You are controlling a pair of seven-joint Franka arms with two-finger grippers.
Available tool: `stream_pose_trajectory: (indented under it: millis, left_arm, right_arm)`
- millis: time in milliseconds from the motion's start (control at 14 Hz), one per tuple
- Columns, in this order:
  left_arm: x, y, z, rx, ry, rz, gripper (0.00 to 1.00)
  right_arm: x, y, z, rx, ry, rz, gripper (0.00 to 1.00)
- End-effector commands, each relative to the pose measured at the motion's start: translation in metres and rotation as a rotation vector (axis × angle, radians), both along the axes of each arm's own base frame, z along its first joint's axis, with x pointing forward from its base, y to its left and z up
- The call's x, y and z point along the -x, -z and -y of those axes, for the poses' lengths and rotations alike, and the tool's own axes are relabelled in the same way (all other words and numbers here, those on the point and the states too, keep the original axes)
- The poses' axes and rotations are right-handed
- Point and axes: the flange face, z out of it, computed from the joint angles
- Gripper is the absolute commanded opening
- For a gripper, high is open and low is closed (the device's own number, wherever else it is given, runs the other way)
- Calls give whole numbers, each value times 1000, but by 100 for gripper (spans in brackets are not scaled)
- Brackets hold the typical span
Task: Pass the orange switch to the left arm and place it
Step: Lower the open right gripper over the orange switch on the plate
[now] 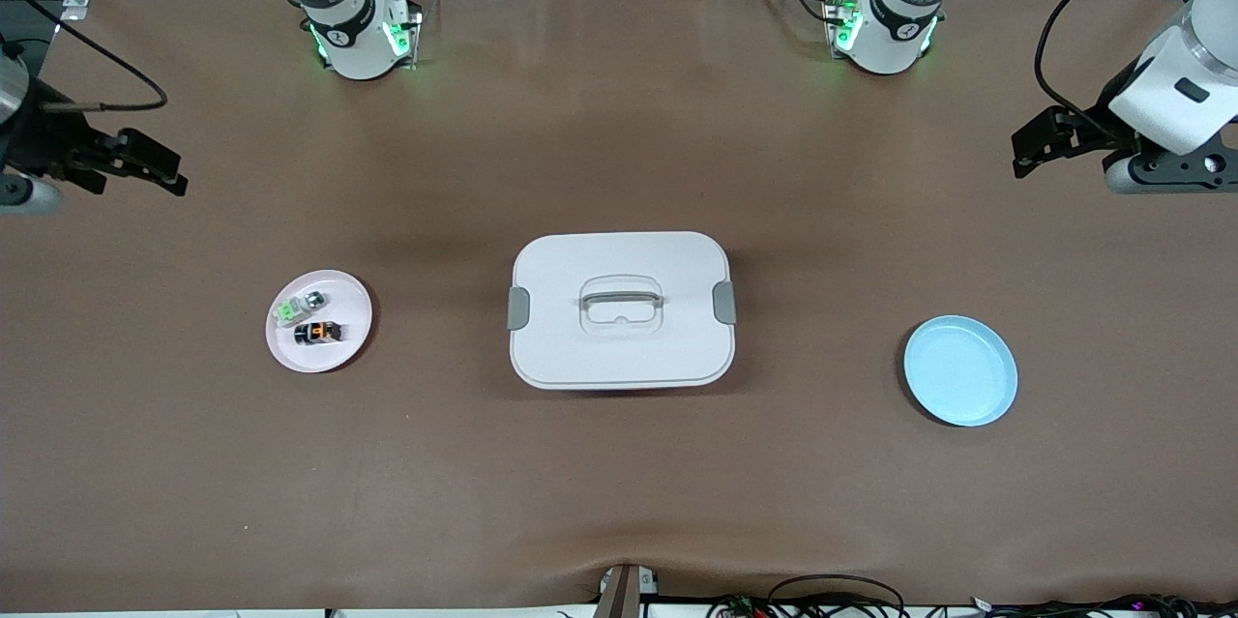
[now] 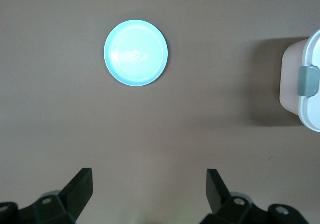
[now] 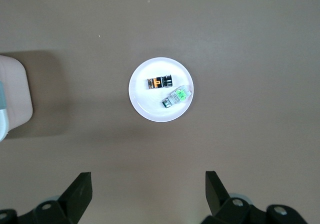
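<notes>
The tiny black switch with the orange face [image 1: 317,332] lies on the small pale pink round plate [image 1: 350,348] toward the right arm's end of the table, just beside a tiny green-and-silver switch [image 1: 298,306] that sits a little farther from the front camera on the same plate. The right wrist view looks straight down on both parts, the orange one [image 3: 159,82] and the green one [image 3: 175,97] side by side but apart.

At the middle of the brown table [image 1: 619,502] sits the large white rounded-rectangular plastic box [image 1: 621,309], lid on, grey clips at both ends. Toward the left arm's end lies a light blue round plate [image 1: 960,370], with nothing on it.

The right gripper [image 1: 145,163] hangs high over the table's edge at its own end, fingers spread wide, holding nothing. The left gripper [image 1: 1040,142] hangs over its end likewise, fingers wide apart and empty.
</notes>
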Motion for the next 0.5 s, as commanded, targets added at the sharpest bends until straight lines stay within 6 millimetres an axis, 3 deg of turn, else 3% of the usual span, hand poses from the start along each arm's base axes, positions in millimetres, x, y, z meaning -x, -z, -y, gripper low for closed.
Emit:
stream_pose_trajectory:
  millis: [0, 429]
  left_arm:
    - [5, -9, -2, -20, -10, -3, 100]
    - [6, -10, -1, -20, -5, 0, 100]
  right_arm:
    - [-17, 35, -1, -4, -13, -50, 100]
    - [-43, 127, -6, 1, -23, -90, 100]
